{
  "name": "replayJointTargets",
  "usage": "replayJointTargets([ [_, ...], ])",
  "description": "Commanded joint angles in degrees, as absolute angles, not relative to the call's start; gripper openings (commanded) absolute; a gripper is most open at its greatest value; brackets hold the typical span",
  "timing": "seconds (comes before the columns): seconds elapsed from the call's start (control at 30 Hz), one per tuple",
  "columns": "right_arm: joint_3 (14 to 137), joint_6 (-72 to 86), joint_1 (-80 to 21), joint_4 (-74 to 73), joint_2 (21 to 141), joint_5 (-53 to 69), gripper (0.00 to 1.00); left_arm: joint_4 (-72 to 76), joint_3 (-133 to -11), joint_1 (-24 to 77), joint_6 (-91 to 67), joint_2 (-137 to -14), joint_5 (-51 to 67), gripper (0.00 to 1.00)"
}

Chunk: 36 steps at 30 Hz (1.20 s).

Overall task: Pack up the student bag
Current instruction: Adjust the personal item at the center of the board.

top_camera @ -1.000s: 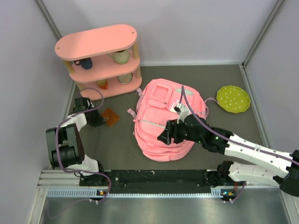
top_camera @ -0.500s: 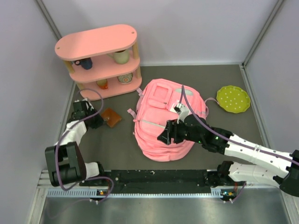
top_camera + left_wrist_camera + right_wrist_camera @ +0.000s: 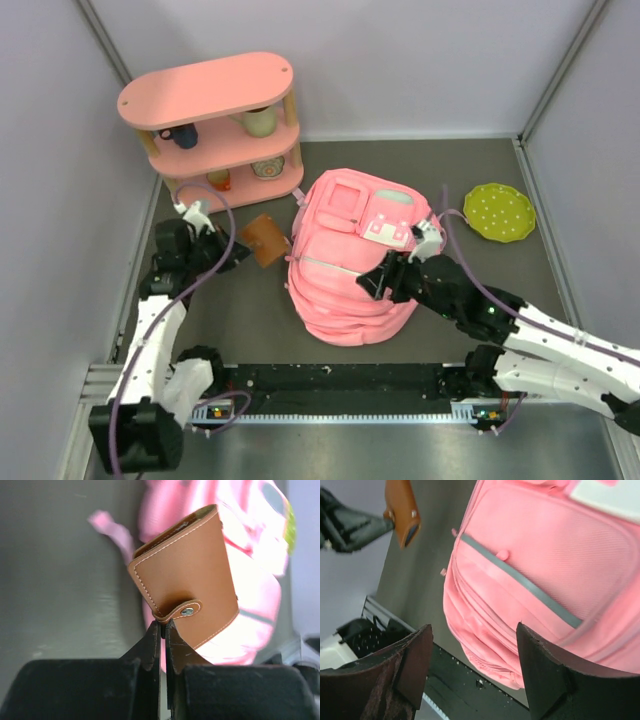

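The left gripper (image 3: 162,626) pinches a brown snap wallet (image 3: 187,585) by one edge, beside the student bag (image 3: 345,300) on the tabletop (image 3: 250,315) — the spread right gripper (image 3: 472,630), hovering over its front pocket (image 3: 560,550), should take the wallet from the left one next

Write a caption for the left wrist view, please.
Left claw shut on brown leather wallet, pink student bag behind.
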<state>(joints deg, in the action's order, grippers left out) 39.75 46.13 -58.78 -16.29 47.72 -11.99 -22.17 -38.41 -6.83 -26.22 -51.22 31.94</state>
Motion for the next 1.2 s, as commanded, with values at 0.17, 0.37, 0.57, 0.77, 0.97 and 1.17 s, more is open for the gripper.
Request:
replayJointTargets([
  [0.17,36.04,53.61,-59.15,-20.04,36.48,-28.04,0.77,-16.45,-31.38,19.83,-34.89,-43.51,32.97,0.0],
  [0.37,35.68,55.55,-59.06,-19.08,41.03,-23.66,0.77,-7.48,-30.06,29.95,-40.69,-50.53,27.52,0.0],
  [0.57,36.3,54.5,-59.06,-16.0,45.52,-16.37,0.77,-5.98,-32.52,32.87,-40.87,-59.49,26.37,0.06],
  [0.77,37.09,53.44,-59.06,-12.4,51.76,-6.62,0.78,-3.26,-30.77,33.75,-42.1,-59.68,27.16,0.35],
  [0.97,35.51,56.25,-59.15,-6.87,57.39,-0.98,0.75,1.47,-27.42,34.1,-44.03,-58.45,29.62,0.47],
  [1.17,34.1,56.95,-59.06,-1.41,59.67,2.19,0.62,2.63,-26.37,34.8,-44.65,-58.8,30.67,0.48],
])
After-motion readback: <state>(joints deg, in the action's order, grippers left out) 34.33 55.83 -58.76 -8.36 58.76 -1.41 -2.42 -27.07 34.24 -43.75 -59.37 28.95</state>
